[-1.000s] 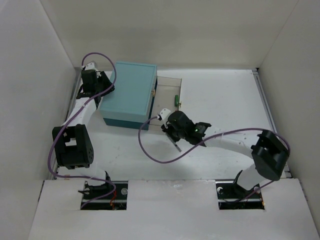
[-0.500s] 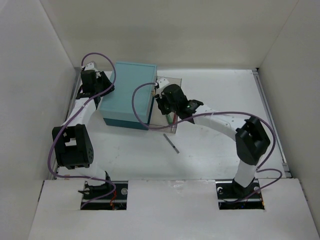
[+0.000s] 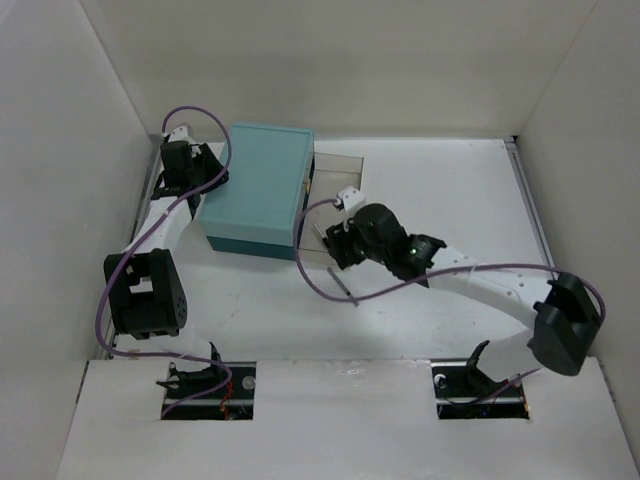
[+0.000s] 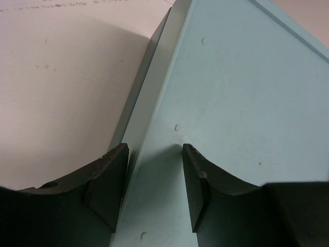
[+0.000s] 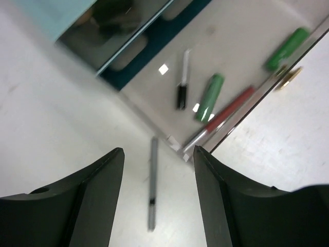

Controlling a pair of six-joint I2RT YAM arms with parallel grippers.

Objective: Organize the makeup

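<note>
A thin grey pencil [image 5: 152, 190] lies on the white table just outside the corner of a clear tray [image 5: 154, 116]; it also shows in the top view [image 3: 343, 286]. Inside the tray lie a pink pencil [image 5: 226, 116], two green sticks [image 5: 209, 98] [image 5: 288, 47] and a small black-and-white piece [image 5: 182, 85]. My right gripper [image 5: 158, 154] is open and empty, hovering above the grey pencil; in the top view it [image 3: 340, 248] is at the tray's near edge. My left gripper [image 4: 154, 149] is open, its fingers straddling the top left edge of the teal box [image 4: 231, 87].
The large teal box [image 3: 255, 188] stands at the back left, with the clear tray [image 3: 340, 165] sticking out of its right side. A small gold object [image 5: 289, 80] lies outside the tray's far wall. White walls enclose the table on three sides.
My right gripper carried the pink pencil to the clear tray, let it go there, and has pulled back toward the grey pencil on the table. The left arm has not moved.
</note>
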